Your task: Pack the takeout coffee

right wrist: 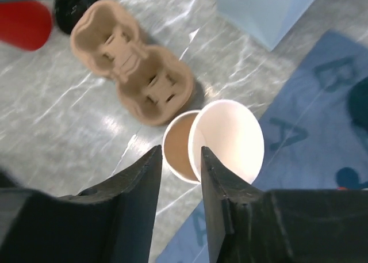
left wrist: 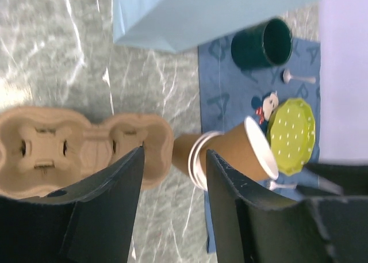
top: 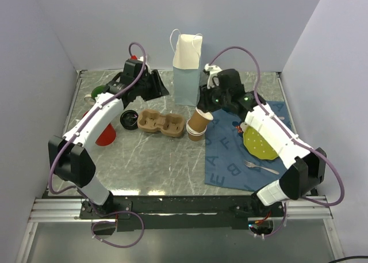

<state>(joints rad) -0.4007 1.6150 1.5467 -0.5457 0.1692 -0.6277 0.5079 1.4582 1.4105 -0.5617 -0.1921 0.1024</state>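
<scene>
The takeout coffee cup (top: 199,122) is a tan kraft cup, white inside, leaning to one side in a short stack of like cups at the blue mat's left edge. It also shows in the right wrist view (right wrist: 230,142) and the left wrist view (left wrist: 250,151). Its black lid (top: 129,119) lies apart, left of the cardboard cup carrier (top: 161,123). My right gripper (top: 206,103) is open above the stack. My left gripper (top: 160,89) is open and empty, above the table behind the carrier (left wrist: 172,171).
A light blue paper bag (top: 187,73) stands at the back centre. A red cup (top: 106,136) lies by the left arm. On the blue mat (top: 230,159) are a yellow-green plate (top: 259,142), a fork (top: 261,168) and a dark green mug (left wrist: 264,42).
</scene>
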